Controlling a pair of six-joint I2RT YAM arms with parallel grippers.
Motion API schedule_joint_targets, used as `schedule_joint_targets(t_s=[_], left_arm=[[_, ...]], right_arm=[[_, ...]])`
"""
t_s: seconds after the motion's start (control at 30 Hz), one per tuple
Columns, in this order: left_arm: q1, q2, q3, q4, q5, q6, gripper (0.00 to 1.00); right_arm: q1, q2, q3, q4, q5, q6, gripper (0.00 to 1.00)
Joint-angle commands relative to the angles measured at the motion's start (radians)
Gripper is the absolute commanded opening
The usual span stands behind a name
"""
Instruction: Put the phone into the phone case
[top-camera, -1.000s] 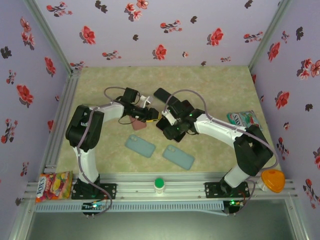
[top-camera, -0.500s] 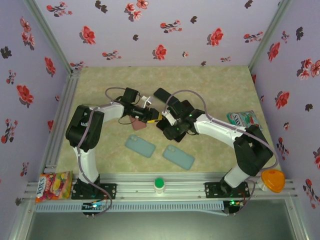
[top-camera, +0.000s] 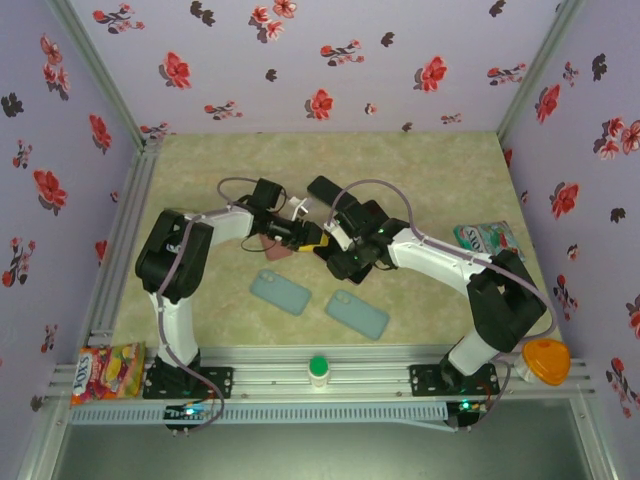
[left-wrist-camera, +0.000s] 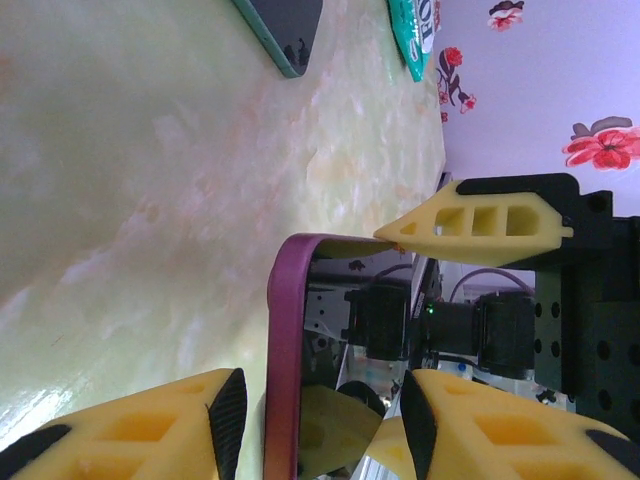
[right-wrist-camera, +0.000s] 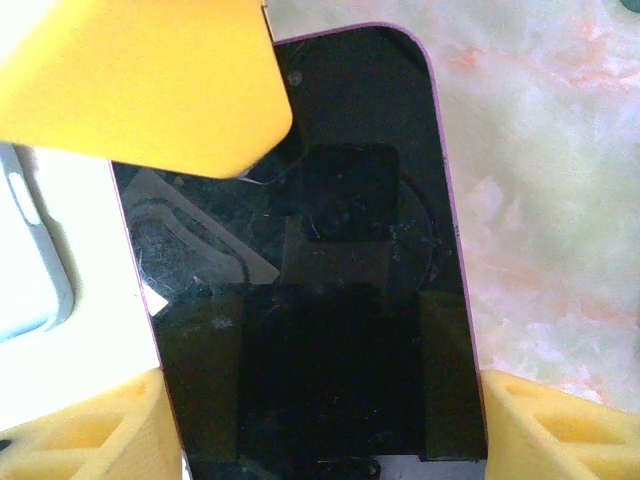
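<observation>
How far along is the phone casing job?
Looks done: a maroon rim already surrounds the phone. In hand: the right end effector grips its sides, the left end effector straddles it. Left: checking it's fully seated, which I can't judge, then letting go.

A candy bag, green packet and orange lump sit well apart.

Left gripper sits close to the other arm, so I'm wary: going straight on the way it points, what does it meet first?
The phone, edge-on between the fingers of the left gripper. At its far end sits a finger of the right gripper, then that arm's black wrist; depth is unclear.
</observation>
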Motion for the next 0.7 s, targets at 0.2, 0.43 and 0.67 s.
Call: schedule_joint_targets(t_s=[0.2, 0.43, 0.67], left_arm=[[-0.016, 0.024, -0.002, -0.023, 0.031, 0.034, 0.45], [-0.026, 0.037, 0.006, -0.021, 0.048, 0.032, 0.4], [-0.031, 0.042, 0.012, -0.017, 0.048, 0.031, 0.35]], right_arm=[[0.01, -0.028, 0.025, 0.025, 0.022, 0.005, 0.63], [0.013, -0.029, 0.028, 0.025, 0.023, 0.005, 0.63], [0.014, -0.031, 0.031, 0.025, 0.022, 0.005, 0.62]])
